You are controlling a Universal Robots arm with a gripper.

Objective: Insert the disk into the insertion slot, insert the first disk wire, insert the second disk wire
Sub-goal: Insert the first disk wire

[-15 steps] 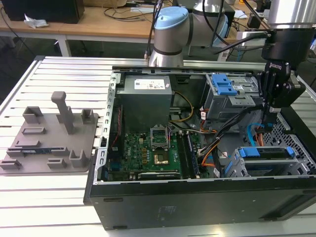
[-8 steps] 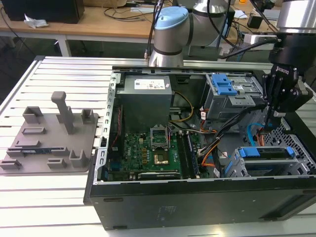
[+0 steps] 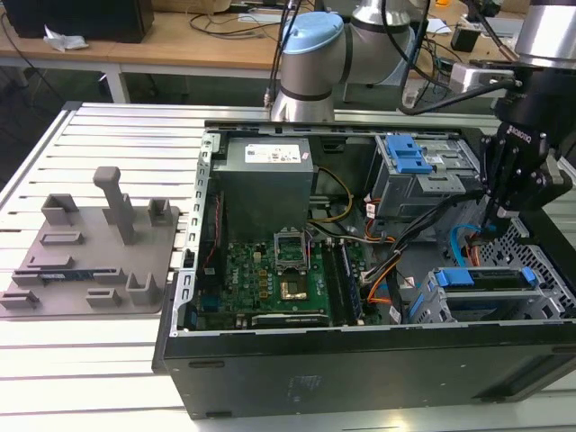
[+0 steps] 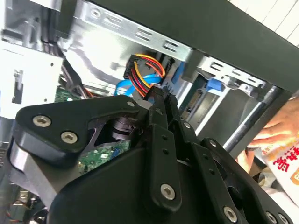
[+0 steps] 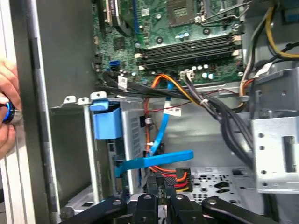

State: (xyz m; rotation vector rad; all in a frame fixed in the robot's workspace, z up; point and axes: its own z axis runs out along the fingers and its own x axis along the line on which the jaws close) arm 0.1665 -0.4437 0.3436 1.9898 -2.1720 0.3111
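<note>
As far as the exterior view shows, the disk [image 3: 490, 279] lies inside the insertion slot [image 3: 430, 304], at the corner of the open computer case [image 3: 360, 378] on the exterior view's right; its blue caddy sits within the cage, so I judge the first step done. My end effector [image 3: 497, 218] hangs down into the case just beside it; in both wrist views its fingers are drawn together on the black plug of a disk wire [image 4: 145, 70], a bundle of red, orange and yellow leads. The plug is near the rear of the disk but, by my reading, not yet pushed home; the wiring is what is left.

A blue cable [image 5: 161, 126] runs down toward the same end of the disk; whether it is plugged in I cannot tell, since my own fingers and the caddy cover the sockets; which wire counts as the first I cannot say either. A person's hand [image 5: 5, 114] is at the case's edge, cut off by the frame; the bench [image 3: 90, 360] beside the case carries a grey fixture plate [image 3: 90, 252].
</note>
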